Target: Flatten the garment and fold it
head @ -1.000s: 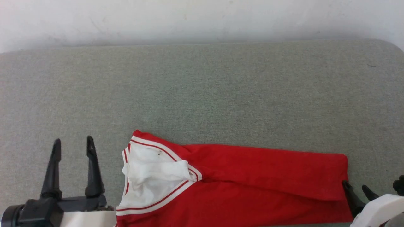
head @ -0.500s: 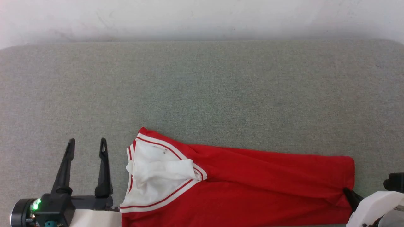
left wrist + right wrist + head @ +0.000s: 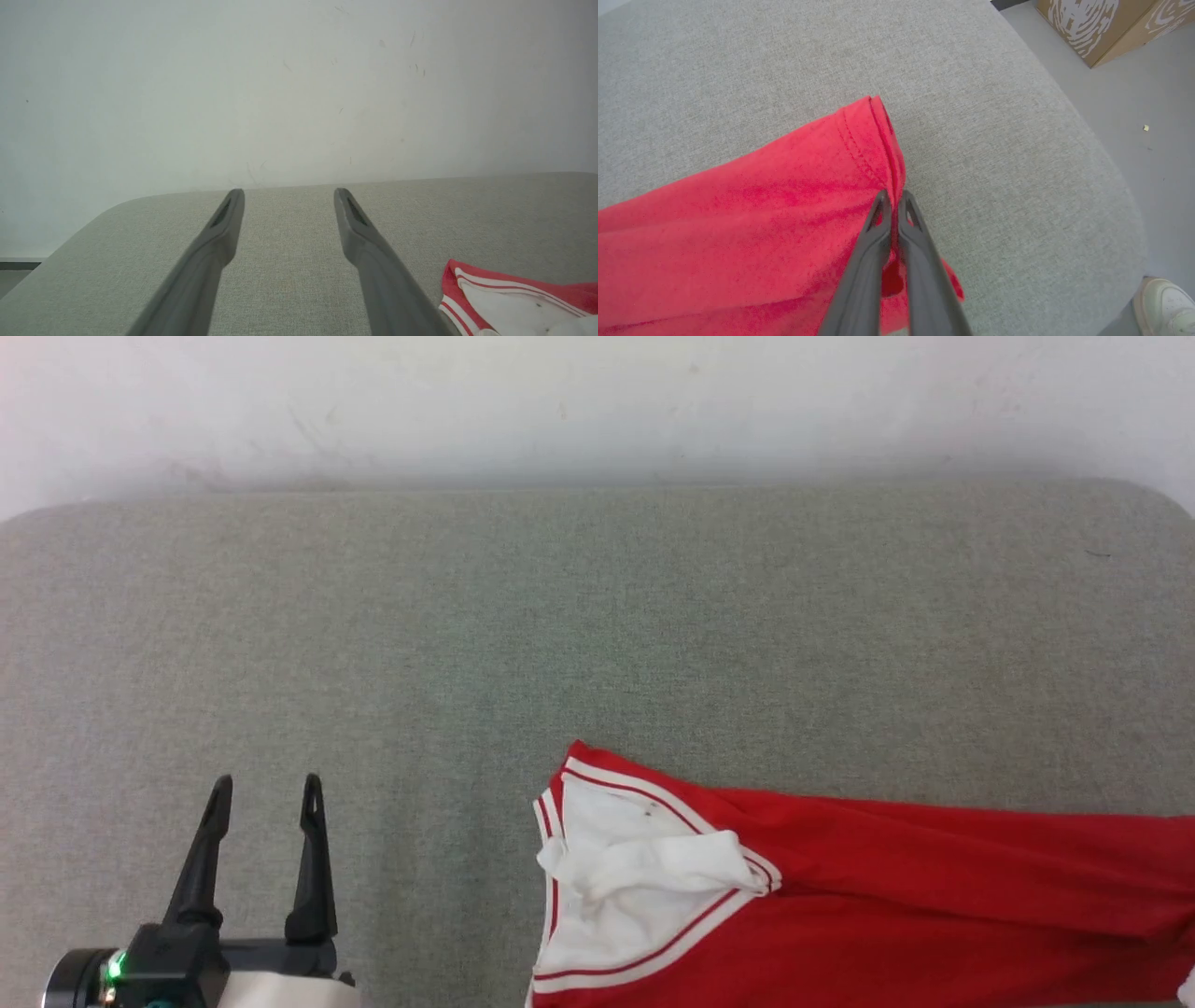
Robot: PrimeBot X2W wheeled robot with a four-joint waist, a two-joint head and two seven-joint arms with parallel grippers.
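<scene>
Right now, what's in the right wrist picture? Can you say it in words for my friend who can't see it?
The right gripper is pinched shut on the hem of a red shirt lying on a grey padded table. Past the table's edge are a cardboard box on the floor and a white shoe.

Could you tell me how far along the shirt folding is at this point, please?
Partly done: the shirt lies as a long narrow band on the grey table, white sleeve at its left end. In hand: the right gripper is pinched shut on the hem. The left gripper hovers open, apart from the cloth. Left: smoothing the creases and, probably, folding the band crosswise.
</scene>
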